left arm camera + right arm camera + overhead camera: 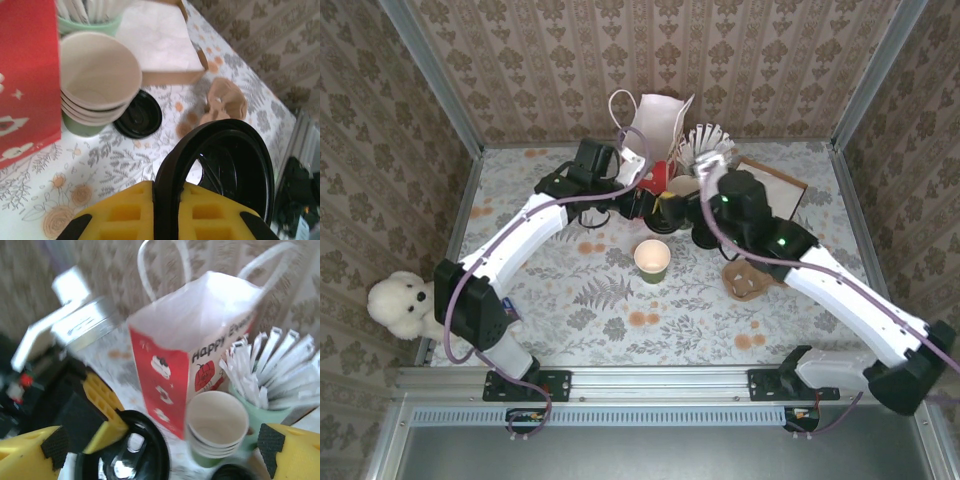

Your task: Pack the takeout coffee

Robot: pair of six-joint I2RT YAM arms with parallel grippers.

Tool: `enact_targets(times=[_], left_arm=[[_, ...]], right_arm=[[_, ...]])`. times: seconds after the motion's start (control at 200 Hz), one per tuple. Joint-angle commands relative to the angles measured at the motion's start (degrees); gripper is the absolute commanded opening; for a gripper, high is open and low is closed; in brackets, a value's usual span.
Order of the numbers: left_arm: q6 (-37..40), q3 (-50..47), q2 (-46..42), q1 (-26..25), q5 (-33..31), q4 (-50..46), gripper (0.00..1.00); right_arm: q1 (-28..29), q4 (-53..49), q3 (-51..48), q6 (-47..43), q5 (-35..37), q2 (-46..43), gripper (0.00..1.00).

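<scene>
The takeout coffee's green cup (652,260) stands alone mid-table, open-topped with a cream inside and no lid on it. My left gripper (180,187) is shut on the rim of a round black lid (225,160), held edge-on well above the table. The same lid (125,460) sits low between the wide-apart yellow fingers of my right gripper (160,447), which is open and holds nothing. The red-and-white paper bag (190,355) stands open just behind both grippers.
Beside the bag are a stack of lidless green cups (97,82), a green holder of white-wrapped sticks (270,370) and a second black lid (138,114) flat on the table. A napkin tray (775,185), a brown cardboard piece (745,280) and a white plush toy (400,300) lie farther out.
</scene>
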Motion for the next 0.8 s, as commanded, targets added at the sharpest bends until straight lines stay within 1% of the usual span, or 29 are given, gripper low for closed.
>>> enact_targets(times=[0.0,0.04,0.07,0.135,0.175,0.29,0.37,0.435,0.495,0.595,0.65,0.795], left_arm=[[-9.48,-2.85,-4.13,0.26,-4.73,10.8,0.0],[-11.91,-4.29,-5.09,0.26,-6.39,14.06,0.0],[-13.18,-5.04,-5.6,0.27,-7.58,15.9,0.0],[-15.56,-6.42,-6.86,0.25,-8.89,19.71,0.0],[-17.19,-7.62,-7.73,0.17,-9.42,22.53,0.0],[-23.15,-11.68,-10.04,0.09,-12.37,30.25,0.0],[-25.47,-12.94,-10.54,0.16,-12.13,33.45,0.0],[-26.12,-12.51,-10.01,0.34,-10.02,34.07,0.0],[-27.19,-12.82,-9.82,0.36,-8.89,35.49,0.0],[-29.2,-13.3,-9.93,0.47,-8.65,37.41,0.0],[-29.65,-13.42,-9.94,0.43,-8.61,37.84,0.0],[-29.86,-14.21,-10.3,0.5,-8.7,38.37,0.0]], right_arm=[[-3.77,8.08,-6.0,30.65,-2.74,-2.67,1.0],[-4.67,9.53,-7.12,32.95,-4.94,-3.12,1.0],[-4.92,9.65,-7.45,33.86,-5.02,-3.36,1.0],[-5.02,10.4,-8.09,34.46,-4.88,-3.35,1.0],[-5.02,12.28,-8.86,33.98,-5.99,-3.27,0.98],[-5.02,21.12,-11.63,31.59,-13.52,-2.54,1.0],[-4.7,24.58,-11.74,31.58,-16.67,-1.12,1.0],[-3.95,25.54,-11.04,31.59,-16.36,0.45,0.98],[-3.3,27.03,-10.55,32.21,-15.34,1.97,0.94],[-2.57,30.66,-10.54,33.89,-13.34,4.28,0.85],[-2.55,32.76,-10.64,33.5,-13.28,5.33,0.78],[-2.56,37.42,-12.27,31.9,-13.63,6.29,0.68]])
